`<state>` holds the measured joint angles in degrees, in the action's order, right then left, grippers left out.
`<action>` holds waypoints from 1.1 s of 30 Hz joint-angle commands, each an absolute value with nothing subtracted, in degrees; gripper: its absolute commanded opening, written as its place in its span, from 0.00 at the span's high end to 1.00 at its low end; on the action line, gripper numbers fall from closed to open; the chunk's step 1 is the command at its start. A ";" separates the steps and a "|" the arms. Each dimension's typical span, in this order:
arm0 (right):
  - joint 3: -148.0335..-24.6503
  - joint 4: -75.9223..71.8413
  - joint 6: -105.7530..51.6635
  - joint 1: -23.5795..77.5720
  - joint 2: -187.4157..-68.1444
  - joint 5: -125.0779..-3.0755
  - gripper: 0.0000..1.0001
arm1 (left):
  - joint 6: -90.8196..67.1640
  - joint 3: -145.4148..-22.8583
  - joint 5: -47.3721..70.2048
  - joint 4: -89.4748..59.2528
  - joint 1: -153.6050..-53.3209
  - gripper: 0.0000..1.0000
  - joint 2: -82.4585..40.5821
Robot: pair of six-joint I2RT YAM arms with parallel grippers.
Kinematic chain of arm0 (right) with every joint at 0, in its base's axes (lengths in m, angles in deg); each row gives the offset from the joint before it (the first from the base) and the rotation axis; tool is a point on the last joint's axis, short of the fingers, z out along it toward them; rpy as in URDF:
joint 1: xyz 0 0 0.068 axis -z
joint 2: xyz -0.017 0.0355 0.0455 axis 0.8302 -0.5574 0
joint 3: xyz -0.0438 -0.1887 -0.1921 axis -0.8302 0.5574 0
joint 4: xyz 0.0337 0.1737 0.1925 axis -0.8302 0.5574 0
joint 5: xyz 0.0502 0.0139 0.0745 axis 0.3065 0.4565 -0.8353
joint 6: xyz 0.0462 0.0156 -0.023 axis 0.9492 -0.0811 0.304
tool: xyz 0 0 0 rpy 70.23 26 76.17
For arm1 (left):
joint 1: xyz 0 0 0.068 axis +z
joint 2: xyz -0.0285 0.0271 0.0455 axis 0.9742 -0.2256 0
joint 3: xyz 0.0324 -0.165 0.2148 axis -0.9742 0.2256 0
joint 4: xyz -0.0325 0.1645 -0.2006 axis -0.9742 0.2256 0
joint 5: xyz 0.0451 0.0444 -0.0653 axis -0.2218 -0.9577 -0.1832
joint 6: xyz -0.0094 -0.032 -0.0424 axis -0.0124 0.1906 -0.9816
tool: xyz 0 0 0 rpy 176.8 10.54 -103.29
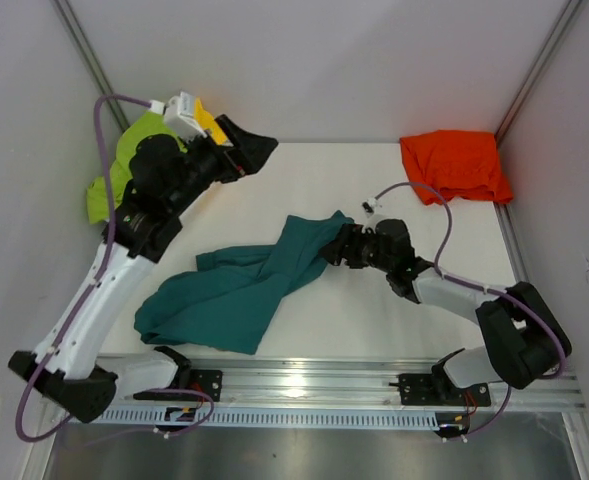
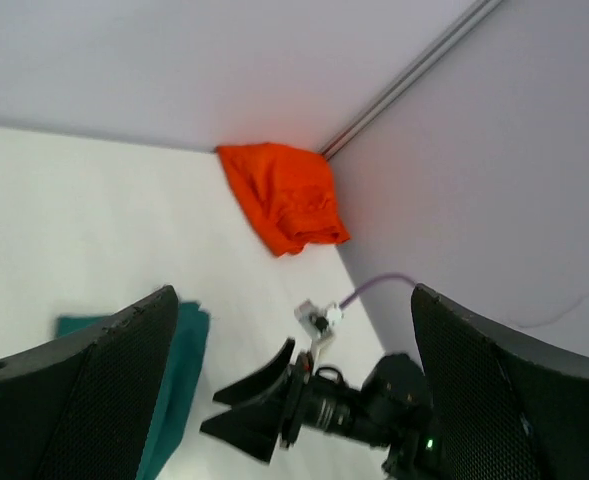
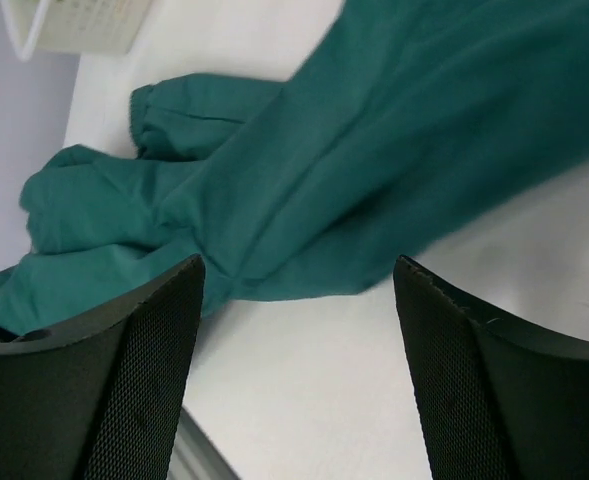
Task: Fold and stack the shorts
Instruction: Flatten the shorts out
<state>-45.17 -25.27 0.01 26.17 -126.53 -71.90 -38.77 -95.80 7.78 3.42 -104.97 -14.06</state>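
Teal shorts (image 1: 244, 285) lie crumpled across the middle left of the table, one end reaching toward my right gripper (image 1: 340, 246). In the right wrist view the teal shorts (image 3: 354, 150) lie just beyond that gripper (image 3: 299, 262), which is open with only bare table between its fingers. Folded orange shorts (image 1: 454, 165) sit in the back right corner. Lime green shorts (image 1: 122, 170) and a bit of yellow fabric (image 1: 210, 120) lie at the back left, partly hidden by my left arm. My left gripper (image 1: 249, 150) hangs open and empty above the back left, facing the orange shorts (image 2: 284, 195).
The enclosure's walls and corner posts stand close around the table (image 1: 374, 320). A metal rail (image 1: 304, 380) with both arm bases runs along the near edge. A white mesh basket (image 3: 74, 25) shows on the table's back left corner in the right wrist view.
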 commanded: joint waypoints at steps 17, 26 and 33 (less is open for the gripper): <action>-56.67 -8.96 2.52 -13.48 -129.48 -54.58 0.21 | -31.28 -87.90 12.38 29.09 -90.50 0.01 -3.10; -55.97 -20.55 10.60 -19.28 -142.48 -58.11 0.22 | -30.83 -86.24 12.82 29.00 -89.44 0.01 -0.90; -56.76 -27.41 13.42 -20.43 -148.82 -58.28 0.26 | -30.31 -85.53 13.17 29.09 -88.83 0.01 0.24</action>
